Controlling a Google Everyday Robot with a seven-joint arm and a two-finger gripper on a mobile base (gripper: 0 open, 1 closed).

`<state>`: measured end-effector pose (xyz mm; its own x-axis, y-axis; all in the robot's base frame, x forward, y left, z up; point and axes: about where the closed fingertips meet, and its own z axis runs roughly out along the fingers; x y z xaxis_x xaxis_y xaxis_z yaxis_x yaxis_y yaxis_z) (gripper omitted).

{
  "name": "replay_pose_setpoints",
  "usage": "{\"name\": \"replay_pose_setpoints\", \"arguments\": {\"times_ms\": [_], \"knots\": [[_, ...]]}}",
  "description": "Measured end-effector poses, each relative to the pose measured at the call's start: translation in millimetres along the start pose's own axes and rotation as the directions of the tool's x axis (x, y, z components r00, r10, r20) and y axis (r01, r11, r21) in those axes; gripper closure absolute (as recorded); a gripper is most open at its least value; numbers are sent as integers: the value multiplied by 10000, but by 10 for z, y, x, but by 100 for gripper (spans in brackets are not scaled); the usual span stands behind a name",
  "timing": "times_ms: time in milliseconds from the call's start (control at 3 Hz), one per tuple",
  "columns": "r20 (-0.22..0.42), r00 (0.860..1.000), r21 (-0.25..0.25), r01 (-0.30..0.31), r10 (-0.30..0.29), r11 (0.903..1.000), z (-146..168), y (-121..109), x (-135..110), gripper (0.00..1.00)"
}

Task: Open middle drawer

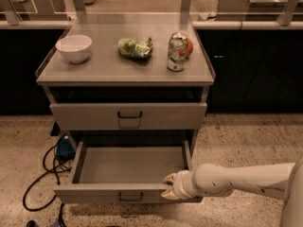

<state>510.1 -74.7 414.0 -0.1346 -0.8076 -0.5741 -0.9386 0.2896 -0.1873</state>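
Wide, shallow grey metal middle drawer [130,167], well out; hand [169,187] at near-right front rim, grip unreadable.
Pull straight nearward, level; guard against skew from off-centre hold.

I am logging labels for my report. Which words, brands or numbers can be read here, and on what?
No text is readable.
Can: printed design, too blurred to read.
Green bag: no legible print.
Bowl, middle drawer: no markings seen.
Gripper, at the open drawer's front right corner: no label.
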Motion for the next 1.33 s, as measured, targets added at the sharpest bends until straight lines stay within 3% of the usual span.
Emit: {"name": "replay_pose_setpoints", "arguments": {"times_ms": [667,1000,1333], "knots": [[-53,9998,461,-202,205,9987,-71,460,20,100],[-53,9998,461,-203,205,9987,-88,463,20,100],[-98,9995,598,-309,315,9977,-93,721,63,100]]}}
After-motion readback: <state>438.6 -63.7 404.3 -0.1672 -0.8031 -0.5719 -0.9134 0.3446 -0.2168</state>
